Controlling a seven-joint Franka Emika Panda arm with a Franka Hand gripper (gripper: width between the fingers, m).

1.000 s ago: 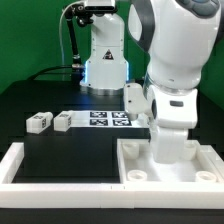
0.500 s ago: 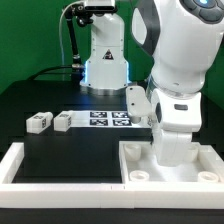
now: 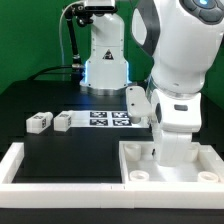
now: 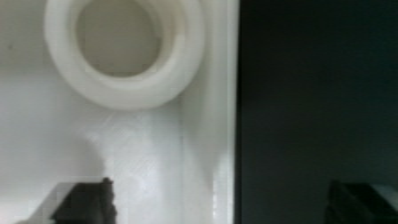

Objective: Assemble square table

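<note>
The square table panel (image 3: 172,172) lies flat at the exterior view's lower right, white with a raised rim and round corner sockets. My gripper (image 3: 160,150) hangs low over it, its fingers mostly hidden by my wrist. In the wrist view, my gripper (image 4: 222,205) is open. One dark fingertip (image 4: 84,203) is over the panel's inside and the other (image 4: 366,203) is over the black surface, so the rim (image 4: 187,150) lies between them. A round corner socket (image 4: 121,45) lies just beyond. Two small white leg blocks (image 3: 38,122) (image 3: 64,120) lie at the left.
The marker board (image 3: 108,118) lies flat between the leg blocks and my arm. Long white bars (image 3: 18,165) frame the black work surface at the left and front. The robot base (image 3: 105,55) stands at the back.
My gripper has opened over the panel. The panel has slid slightly to the right; the leg blocks have not moved.
</note>
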